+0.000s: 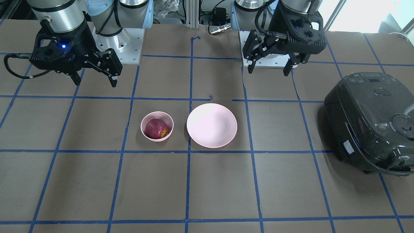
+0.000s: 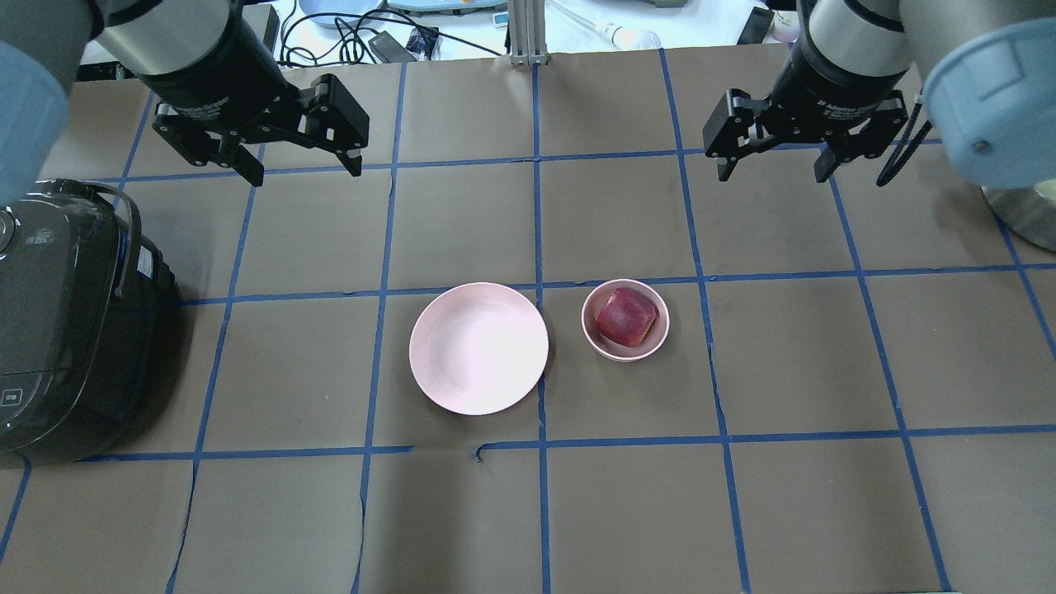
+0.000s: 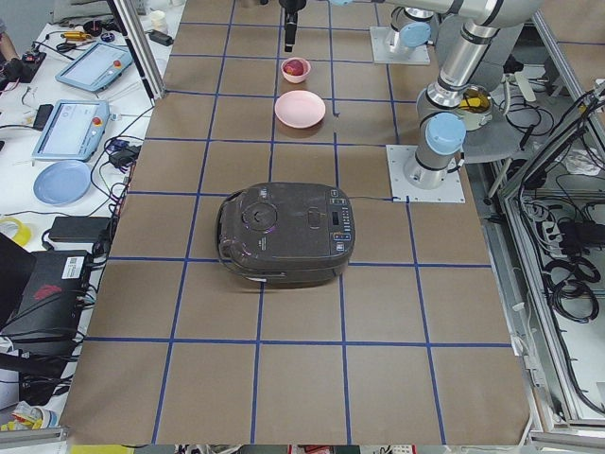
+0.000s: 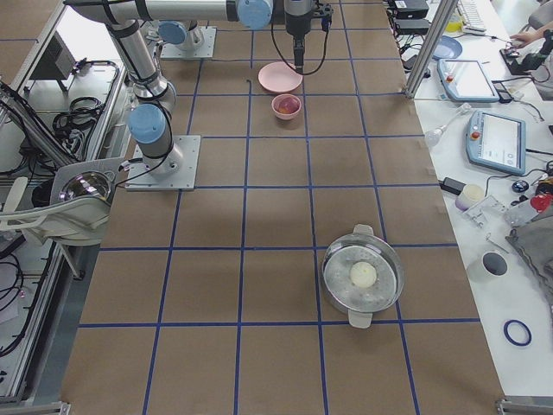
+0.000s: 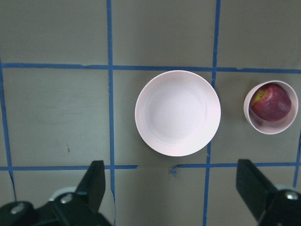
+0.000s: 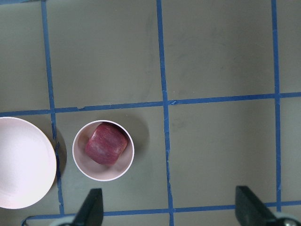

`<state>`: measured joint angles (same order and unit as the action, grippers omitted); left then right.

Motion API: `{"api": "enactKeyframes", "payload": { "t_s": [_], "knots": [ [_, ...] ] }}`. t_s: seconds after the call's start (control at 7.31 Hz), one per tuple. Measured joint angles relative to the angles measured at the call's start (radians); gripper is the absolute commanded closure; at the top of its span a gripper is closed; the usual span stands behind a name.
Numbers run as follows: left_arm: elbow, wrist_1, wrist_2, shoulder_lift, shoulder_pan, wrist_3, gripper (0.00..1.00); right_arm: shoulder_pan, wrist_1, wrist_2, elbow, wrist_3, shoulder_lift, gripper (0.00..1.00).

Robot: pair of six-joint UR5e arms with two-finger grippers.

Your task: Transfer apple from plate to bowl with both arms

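Two arms, each cut off above the wrist in the overhead view. The left gripper (image 2: 305, 171) and the right gripper (image 2: 774, 173) hang over the taped table (image 2: 792, 495), jaws spread wide, gripping nothing, well apart from the dishes. One apple (image 2: 627, 319) sits inside the one bowl (image 2: 625, 354). The bowl's wall hides the apple's underside, and its yellow patch shows in the front-facing and left wrist views but not from overhead. One plate (image 2: 478, 348) lies just beside the bowl, not touching it. One black rice cooker (image 2: 66, 330) stands toward the robot's left, partly cut by the frame edge. Wrist views show only fingertips at their lower edge.
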<state>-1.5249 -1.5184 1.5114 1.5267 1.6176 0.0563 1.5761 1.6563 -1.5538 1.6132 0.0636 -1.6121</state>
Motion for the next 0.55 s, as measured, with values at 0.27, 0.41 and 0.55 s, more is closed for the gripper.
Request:
{"api": "enactKeyframes", "payload": {
  "t_s": [0.27, 0.41, 0.55],
  "knots": [
    [-0.011, 0.056, 0.024, 0.002, -0.008, -0.016, 0.00, -0.001, -0.017, -0.001, 0.001, -0.001, -0.007, 0.00],
    [-0.012, 0.063, 0.030, 0.000, -0.007, -0.017, 0.00, -0.001, -0.019, -0.002, 0.002, -0.001, -0.007, 0.00],
    [-0.013, 0.065, 0.031, -0.001, -0.006, -0.019, 0.00, -0.001, -0.019, -0.002, 0.002, -0.001, -0.008, 0.00]
  ]
}}
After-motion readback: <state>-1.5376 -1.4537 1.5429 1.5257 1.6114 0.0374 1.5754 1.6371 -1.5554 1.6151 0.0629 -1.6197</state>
